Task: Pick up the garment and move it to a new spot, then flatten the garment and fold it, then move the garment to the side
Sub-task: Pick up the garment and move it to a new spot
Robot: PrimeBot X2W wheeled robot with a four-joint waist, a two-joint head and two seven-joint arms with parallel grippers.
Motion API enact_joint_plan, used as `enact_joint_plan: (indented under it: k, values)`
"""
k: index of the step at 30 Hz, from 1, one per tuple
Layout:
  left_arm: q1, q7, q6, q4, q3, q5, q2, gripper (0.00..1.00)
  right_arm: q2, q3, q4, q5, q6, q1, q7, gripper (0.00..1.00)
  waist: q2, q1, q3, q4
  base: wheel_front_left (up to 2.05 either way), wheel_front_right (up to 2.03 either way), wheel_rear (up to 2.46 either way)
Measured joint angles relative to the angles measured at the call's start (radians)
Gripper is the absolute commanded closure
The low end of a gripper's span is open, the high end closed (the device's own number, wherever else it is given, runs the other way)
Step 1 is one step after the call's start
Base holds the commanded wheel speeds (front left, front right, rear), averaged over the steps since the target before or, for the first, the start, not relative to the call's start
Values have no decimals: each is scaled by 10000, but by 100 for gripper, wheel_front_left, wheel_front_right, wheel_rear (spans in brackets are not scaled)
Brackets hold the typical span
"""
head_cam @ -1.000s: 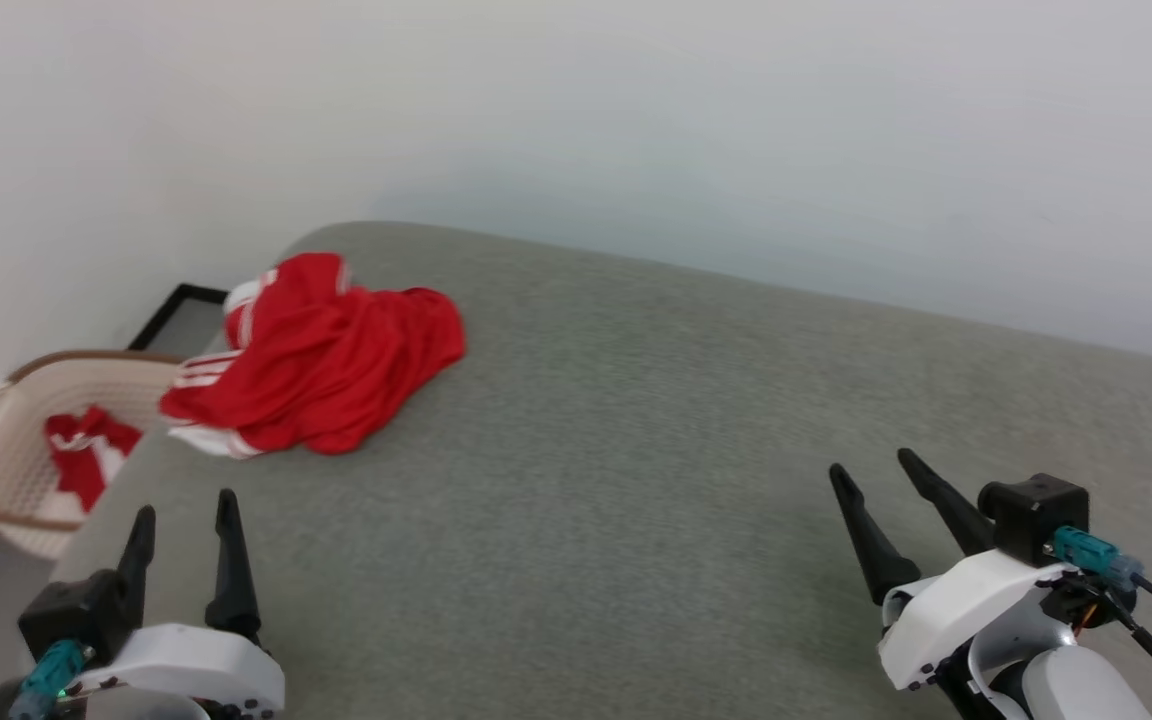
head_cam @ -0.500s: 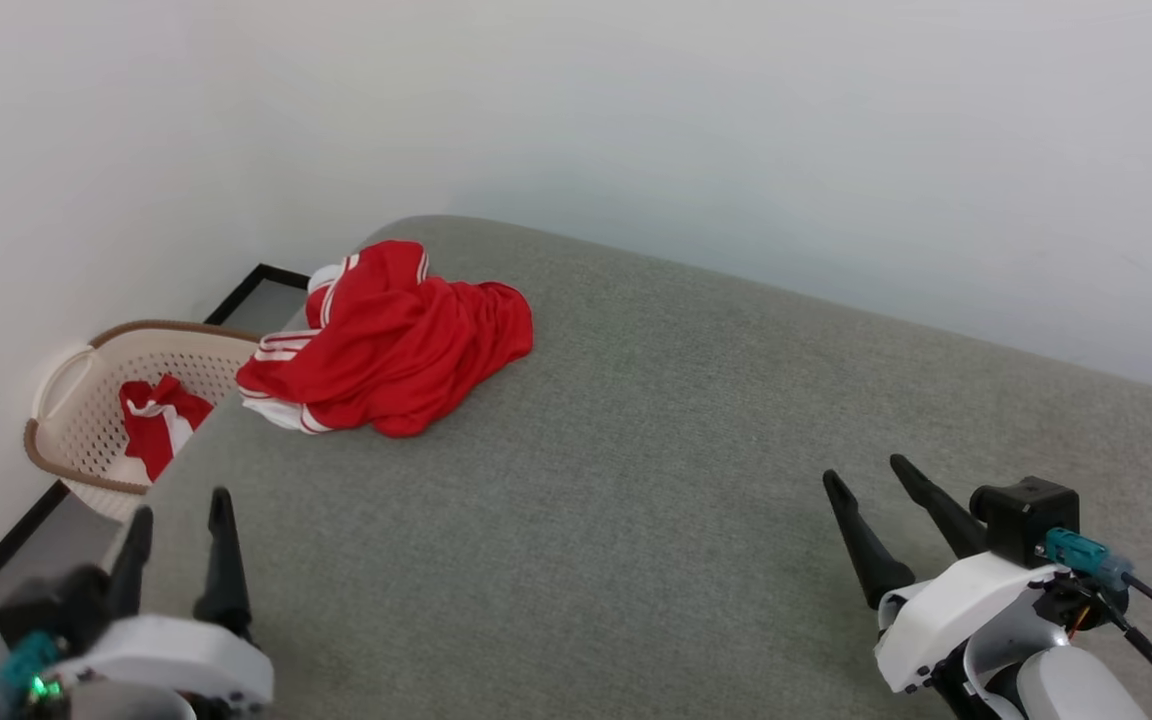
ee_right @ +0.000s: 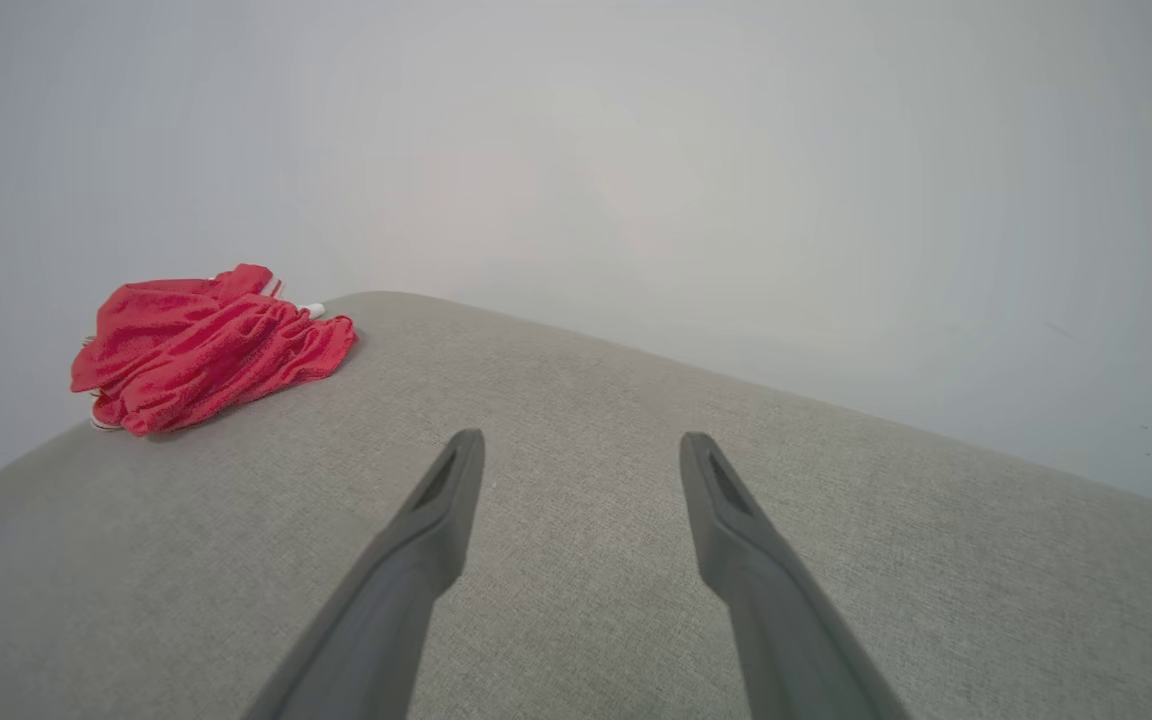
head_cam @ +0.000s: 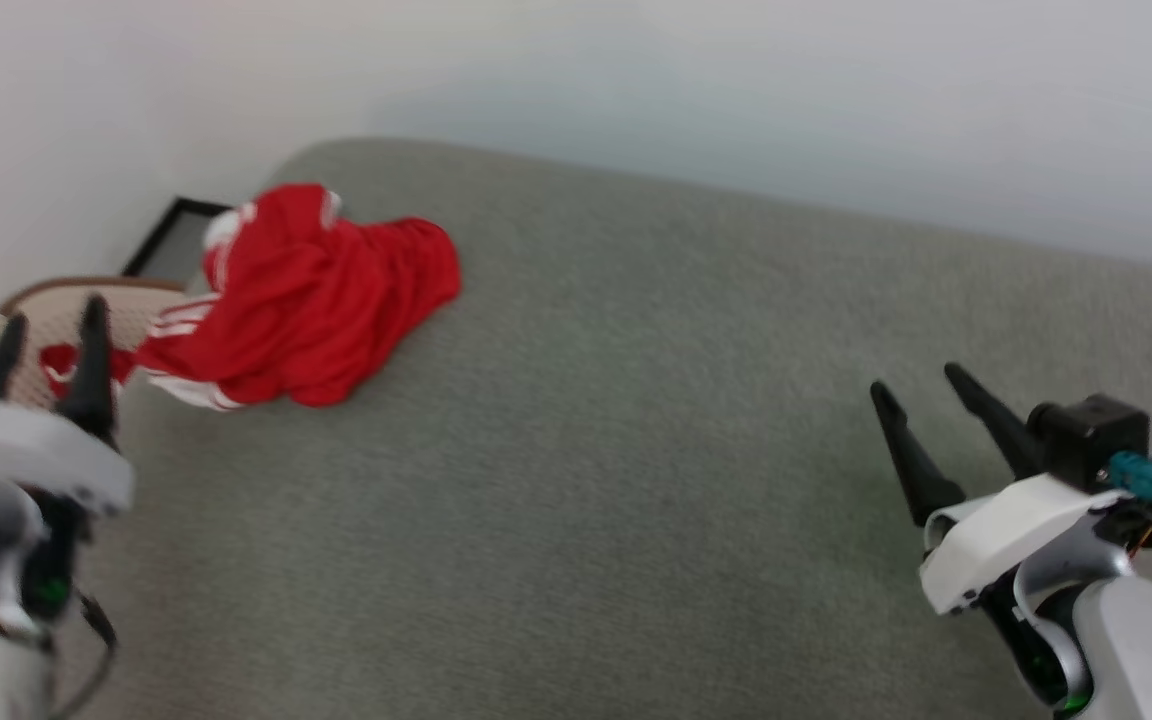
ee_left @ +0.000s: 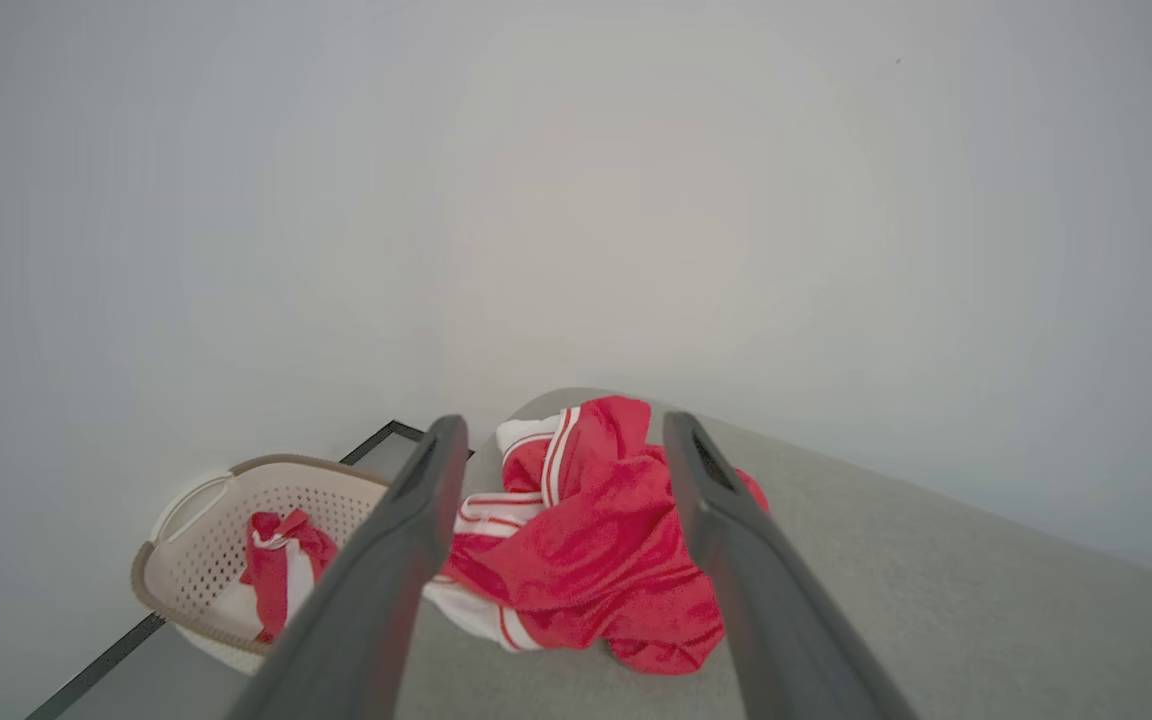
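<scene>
Currently no step is complete: the crumpled red jersey-style garment point(head_cam: 306, 300) with white striped trim lies untouched at the far left corner of the grey upholstered surface point(head_cam: 636, 450). Both the left claw point(head_cam: 53, 310) and the right claw point(head_cam: 914, 380) stand open and empty. Pickup, flattening, folding and moving aside remain.

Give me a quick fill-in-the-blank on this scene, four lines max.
1. The crumpled garment is mainly ____ with white stripes.
2. It lies on the grey padded surface, touched by ____ hand.
3. The left hand and right hand are both ____.
4. The smaller red-and-white cloth sits in the beige ____.
Missing words: red; neither; open; basket.
</scene>
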Motion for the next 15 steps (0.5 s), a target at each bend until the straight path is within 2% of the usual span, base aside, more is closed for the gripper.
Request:
enact_joint_plan:
  k: [6, 15]
  values:
    - [-1822, 736, -688, 1793, 123, -587, 608, 0, -81, -280, -539, -238, 0, -293, 238, 0, 0, 0, 939, -503, 0, 0, 0]
    - [-4438, 2266, -1131, 4842, -242, -1035, 1172, 0, -174, -652, -1457, -531, 0, -631, 656, 0, 0, 0, 2595, -1292, 0, 0, 0]
